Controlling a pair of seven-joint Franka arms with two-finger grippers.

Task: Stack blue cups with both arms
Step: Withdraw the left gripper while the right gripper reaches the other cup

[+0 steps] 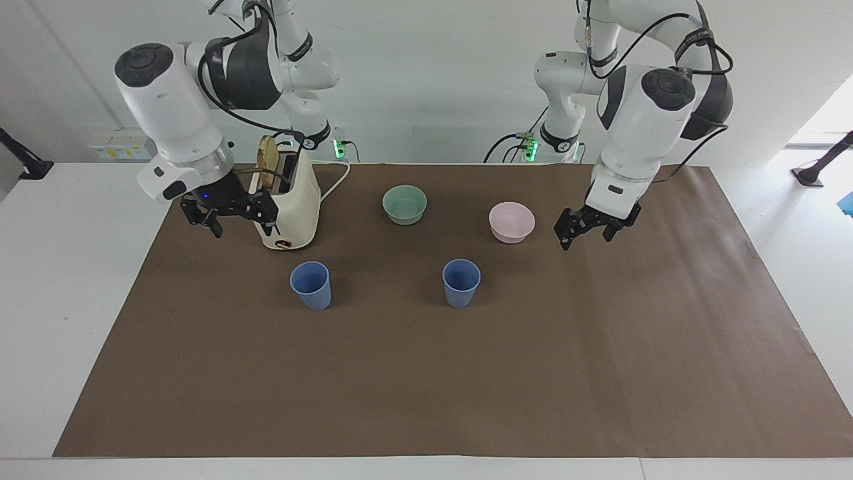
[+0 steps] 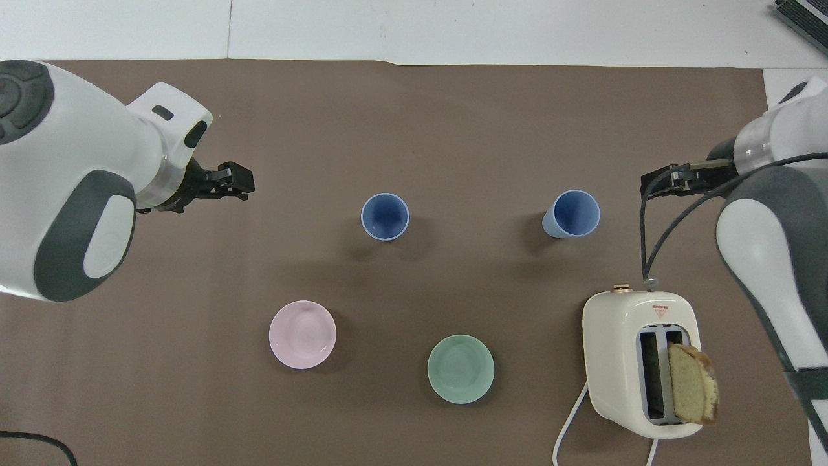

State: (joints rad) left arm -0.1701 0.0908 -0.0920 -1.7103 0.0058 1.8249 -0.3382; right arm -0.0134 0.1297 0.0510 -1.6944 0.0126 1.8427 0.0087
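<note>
Two blue cups stand upright and apart on the brown mat. One cup [image 1: 461,283] [image 2: 385,217] is near the table's middle. The other cup [image 1: 311,285] [image 2: 571,213] stands toward the right arm's end, farther from the robots than the toaster. My left gripper [image 1: 585,240] [image 2: 240,184] is open and empty in the air over the mat, out past the middle cup on the left arm's side. My right gripper [image 1: 244,231] [image 2: 654,182] is open and empty, up beside the toaster.
A cream toaster [image 1: 286,207] [image 2: 637,362] with a bread slice [image 2: 692,391] stands toward the right arm's end. A green bowl [image 1: 404,204] [image 2: 460,369] and a pink bowl [image 1: 512,222] [image 2: 303,334] sit nearer the robots than the cups. The white bases of my two arms [image 1: 300,80] stand by the wall.
</note>
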